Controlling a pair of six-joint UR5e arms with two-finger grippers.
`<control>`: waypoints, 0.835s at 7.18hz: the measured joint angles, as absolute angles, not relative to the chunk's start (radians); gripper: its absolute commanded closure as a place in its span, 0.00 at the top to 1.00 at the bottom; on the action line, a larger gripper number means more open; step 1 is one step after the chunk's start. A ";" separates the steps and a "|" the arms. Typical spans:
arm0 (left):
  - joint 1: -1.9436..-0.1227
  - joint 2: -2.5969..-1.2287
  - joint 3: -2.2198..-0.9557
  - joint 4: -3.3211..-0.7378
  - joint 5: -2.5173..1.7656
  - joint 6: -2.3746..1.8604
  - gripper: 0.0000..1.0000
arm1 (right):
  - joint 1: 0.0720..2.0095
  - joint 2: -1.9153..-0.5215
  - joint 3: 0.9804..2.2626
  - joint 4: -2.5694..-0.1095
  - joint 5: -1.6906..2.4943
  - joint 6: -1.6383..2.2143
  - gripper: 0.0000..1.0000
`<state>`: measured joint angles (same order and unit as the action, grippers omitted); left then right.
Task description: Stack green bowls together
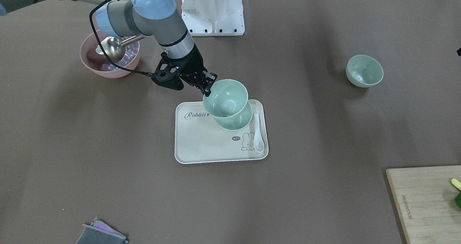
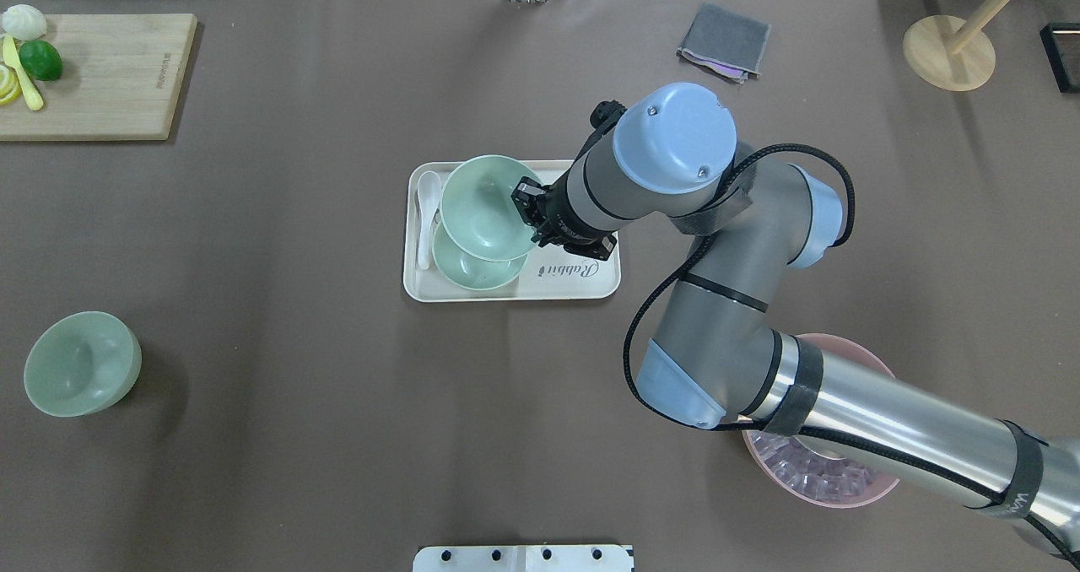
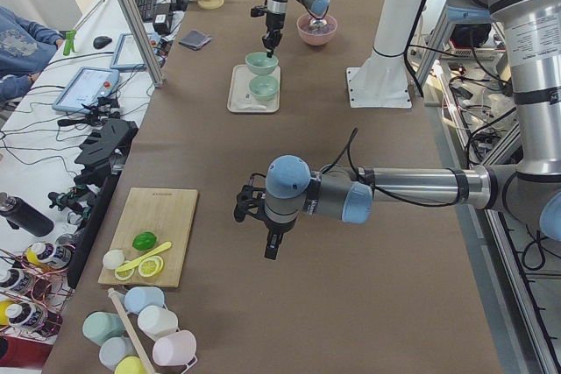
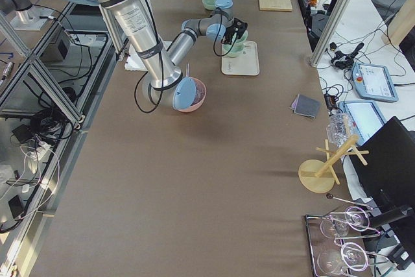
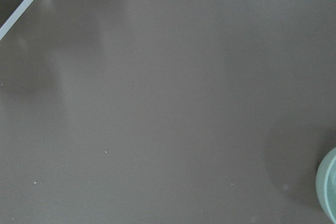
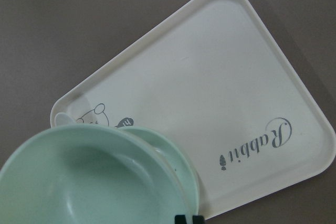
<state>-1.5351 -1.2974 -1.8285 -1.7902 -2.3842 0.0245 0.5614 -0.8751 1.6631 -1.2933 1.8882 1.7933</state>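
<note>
My right gripper [image 1: 209, 86] [image 2: 527, 211] is shut on the rim of a pale green bowl [image 1: 225, 98] [image 2: 483, 207]. It holds the bowl slightly tilted over a second green bowl [image 1: 235, 123] [image 2: 472, 270] that sits on the white tray [image 1: 201, 147] [image 2: 582, 283]. I cannot tell whether the two bowls touch. The right wrist view shows the held bowl [image 6: 89, 182] overlapping the lower bowl's rim [image 6: 176, 156]. A third green bowl [image 1: 364, 70] [image 2: 82, 375] stands alone on the table; its edge shows in the left wrist view [image 5: 329, 192]. My left gripper [image 3: 272, 247] hovers over bare table; I cannot tell whether it is open or shut.
A white spoon [image 1: 258, 136] [image 2: 426, 209] lies on the tray beside the bowls. A pink bowl [image 1: 108, 62] [image 2: 831, 483] with a metal scoop [image 1: 112, 48] stands under my right arm. A cutting board [image 2: 93, 74] with fruit, a grey cloth [image 2: 724, 42] and a wooden stand [image 2: 949, 49] lie at the far edge.
</note>
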 measured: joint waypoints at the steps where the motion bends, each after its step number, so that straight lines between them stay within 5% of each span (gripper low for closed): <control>1: -1.535 -1.297 -1.829 -1.790 -2.385 0.025 0.98 | 0.547 -0.866 1.648 -1.292 1.871 1.804 0.72; 2: -1.534 -1.297 -1.828 -1.789 -2.385 0.025 0.98 | 0.530 -0.862 1.634 -1.291 1.848 1.809 1.00; 6: -1.442 -1.299 -1.837 -1.820 -2.395 -0.116 0.98 | 0.599 -0.895 1.691 -1.298 1.915 1.814 1.00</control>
<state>-1.4423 -1.2994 -1.8373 -1.8198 -2.3954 -0.1162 0.5994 -0.8948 1.6908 -1.2978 1.9149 1.8137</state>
